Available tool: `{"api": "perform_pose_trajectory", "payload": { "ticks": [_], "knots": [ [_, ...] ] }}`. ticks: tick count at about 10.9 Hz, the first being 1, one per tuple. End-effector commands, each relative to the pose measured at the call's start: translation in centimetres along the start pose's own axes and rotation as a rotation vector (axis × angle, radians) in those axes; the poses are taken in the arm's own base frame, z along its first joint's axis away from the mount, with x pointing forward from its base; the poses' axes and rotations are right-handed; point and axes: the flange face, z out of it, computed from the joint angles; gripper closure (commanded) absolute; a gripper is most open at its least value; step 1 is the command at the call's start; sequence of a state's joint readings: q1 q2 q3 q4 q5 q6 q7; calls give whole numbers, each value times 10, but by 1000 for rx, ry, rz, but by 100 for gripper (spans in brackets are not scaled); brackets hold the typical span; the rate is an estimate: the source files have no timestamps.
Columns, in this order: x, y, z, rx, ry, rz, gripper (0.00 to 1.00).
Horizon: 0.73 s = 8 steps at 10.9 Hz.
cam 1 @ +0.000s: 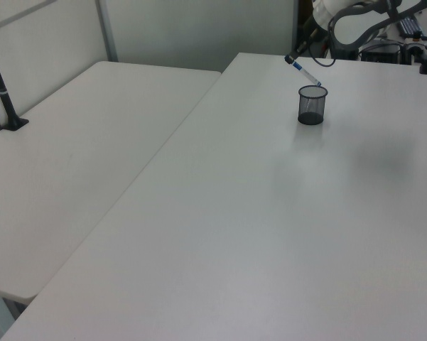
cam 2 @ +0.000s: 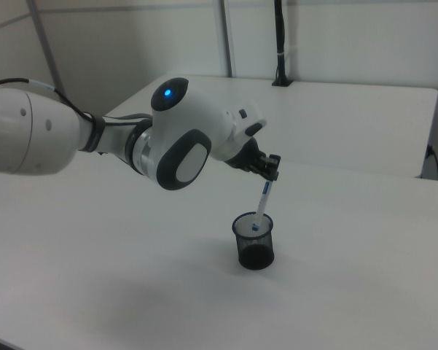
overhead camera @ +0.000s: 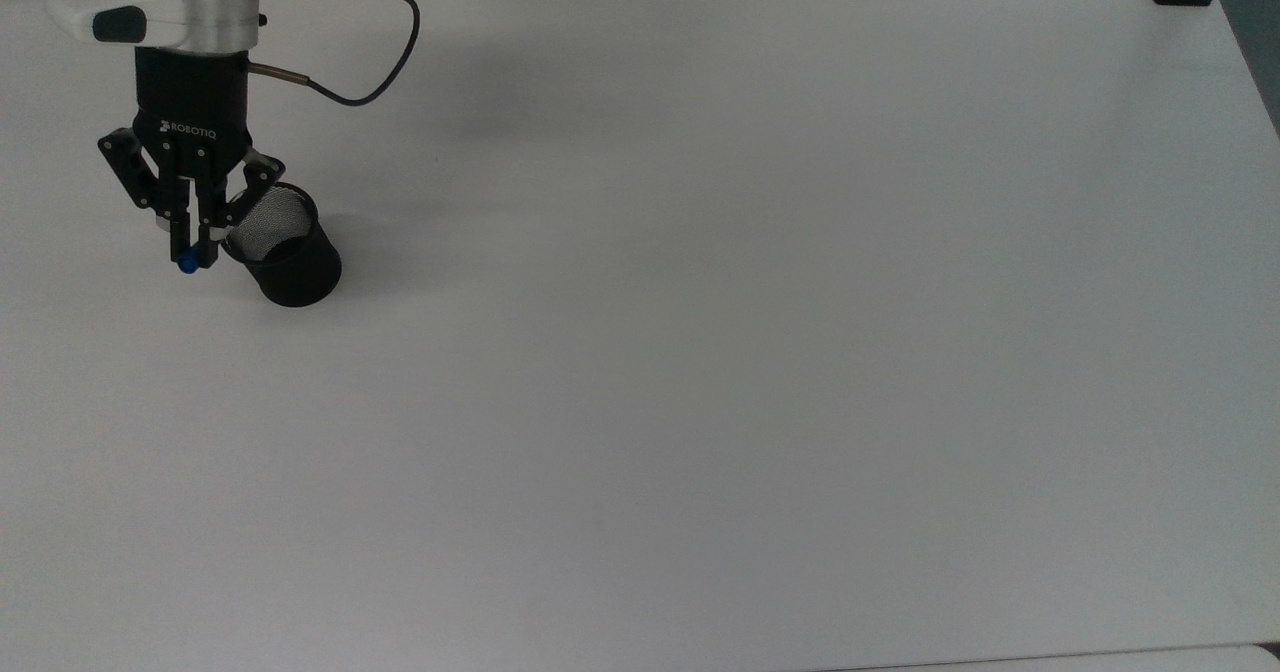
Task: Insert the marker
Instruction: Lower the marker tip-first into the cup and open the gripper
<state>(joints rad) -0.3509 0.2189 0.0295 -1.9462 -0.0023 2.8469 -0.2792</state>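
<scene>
Gripper (overhead camera: 192, 257): clenched on the marker's upper end; it hangs at the top view's left of the cup.
Marker (cam 2: 261, 208): held tilted; in the right view its blue lower tip sits at the cup's mouth, just inside the rim.
Cup (overhead camera: 290, 257): black mesh, upright on the table, in the top view's far left.
Table (overhead camera: 700, 352): white, bearing the cup.
Cable (overhead camera: 350, 92): loops from the gripper's wrist.
</scene>
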Motion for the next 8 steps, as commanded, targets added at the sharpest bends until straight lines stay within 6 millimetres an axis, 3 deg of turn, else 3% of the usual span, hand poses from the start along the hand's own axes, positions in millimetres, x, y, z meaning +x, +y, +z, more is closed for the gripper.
{"api": "perform_pose_trajectory", "payload": {
  "ticks": [1, 5, 8],
  "knots": [
    [-22, -6, 4, 15, -17, -40, 100],
    [-27, -17, 12, 28, -32, -48, 100],
    [-24, -13, 10, 24, -27, -34, 49]
  ]
}}
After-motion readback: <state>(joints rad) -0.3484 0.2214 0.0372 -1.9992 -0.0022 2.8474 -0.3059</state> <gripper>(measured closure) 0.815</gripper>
